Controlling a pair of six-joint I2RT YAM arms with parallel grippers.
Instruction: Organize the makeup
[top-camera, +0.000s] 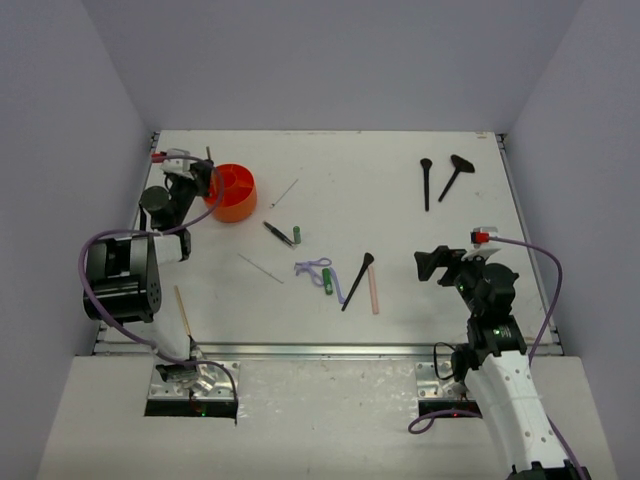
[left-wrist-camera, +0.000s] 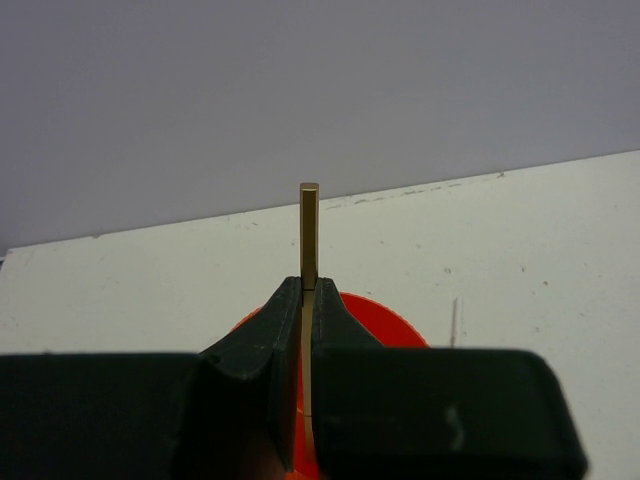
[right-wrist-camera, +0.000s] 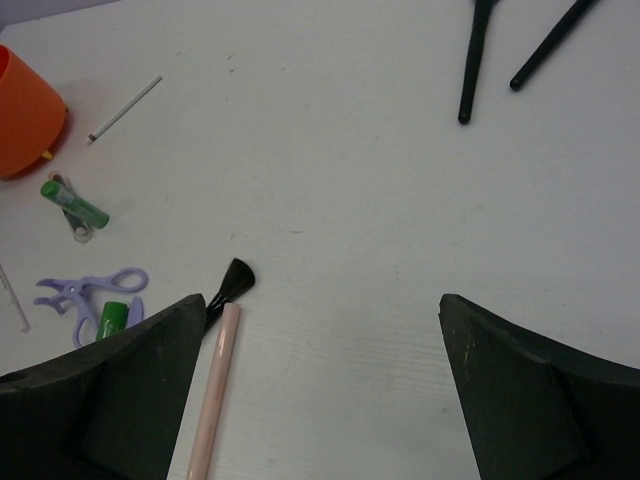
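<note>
Orange tub (top-camera: 236, 208) sits just below the left fingers (left-wrist-camera: 262, 350), clamped on a tan stick (left-wrist-camera: 309, 225); right fingers (right-wrist-camera: 520, 390) gape wide above the tabletop (right-wrist-camera: 340, 180).

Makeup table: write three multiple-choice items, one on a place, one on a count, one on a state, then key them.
1. Where on the table is the tub?
A) far left
B) centre
C) near right

2. How many black brushes lie there?
A) one
B) three
C) five

3. The left gripper is:
A) open and empty
B) shut on a brush
C) shut on a pale stick

Key:
1 A, the tub sits toward the far left corner.
2 B, two lie at the far right and one in the middle.
3 C, its jaws pinch the upright stick over the tub.
</note>
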